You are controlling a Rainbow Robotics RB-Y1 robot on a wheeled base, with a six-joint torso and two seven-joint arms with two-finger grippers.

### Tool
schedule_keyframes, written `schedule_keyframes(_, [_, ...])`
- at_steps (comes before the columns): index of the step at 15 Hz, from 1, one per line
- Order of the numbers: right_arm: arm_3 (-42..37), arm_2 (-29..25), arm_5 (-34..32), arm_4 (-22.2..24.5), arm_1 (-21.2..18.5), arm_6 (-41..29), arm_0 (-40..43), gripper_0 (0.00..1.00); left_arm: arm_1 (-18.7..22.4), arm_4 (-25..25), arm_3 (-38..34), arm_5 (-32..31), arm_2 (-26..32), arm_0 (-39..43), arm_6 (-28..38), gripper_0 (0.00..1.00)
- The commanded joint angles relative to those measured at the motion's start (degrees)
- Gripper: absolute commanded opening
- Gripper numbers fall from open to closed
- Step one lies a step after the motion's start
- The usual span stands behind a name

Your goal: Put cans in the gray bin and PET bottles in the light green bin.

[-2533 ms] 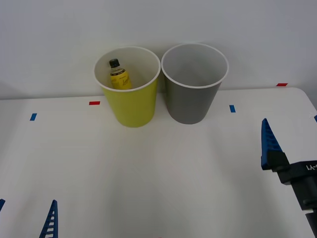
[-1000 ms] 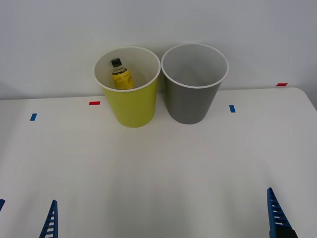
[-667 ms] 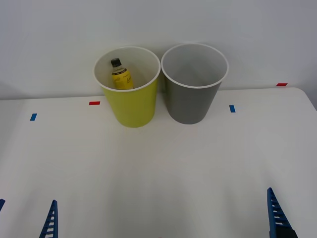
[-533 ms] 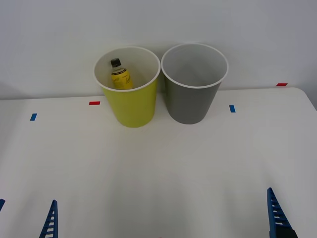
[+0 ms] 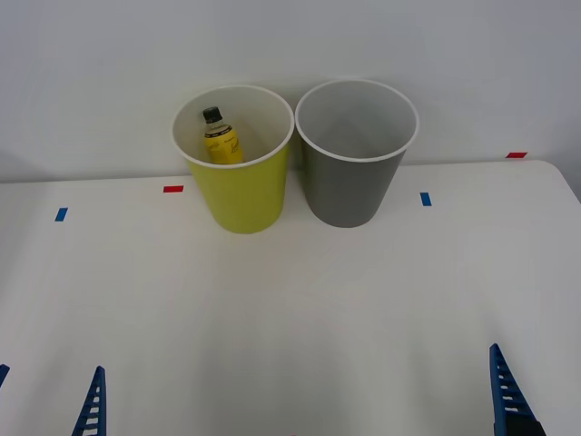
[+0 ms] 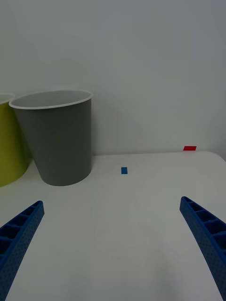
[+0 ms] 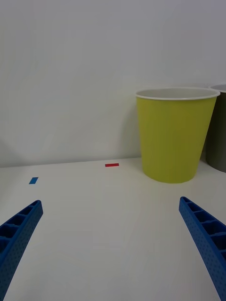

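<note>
Small clear plastic bottle with yellow label and black cap (image 5: 220,140) already standing inside the round yellow-green bin with white rim (image 5: 238,195), at the tabletop's (image 5: 290,300) far edge. Round dark gray bin with thin white rim (image 5: 349,186) just beside it, looks empty inside. Left hand (image 7: 113,249) parked at the near left corner, fingers spread, holding nothing. Right hand (image 6: 113,249) parked at the near right corner, likewise spread and empty. No cans or loose bottles lying on the tabletop. Sorting looks finished; next move likely just holding park, or waiting for a new item
</note>
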Motion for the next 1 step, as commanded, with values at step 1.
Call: schedule_keyframes(1, [0.0, 0.0, 0.0, 0.0, 0.0, 0.0, 0.0, 1.00, 0.0, 0.0, 0.0, 0.0, 0.0, 0.0, 0.0, 1.00])
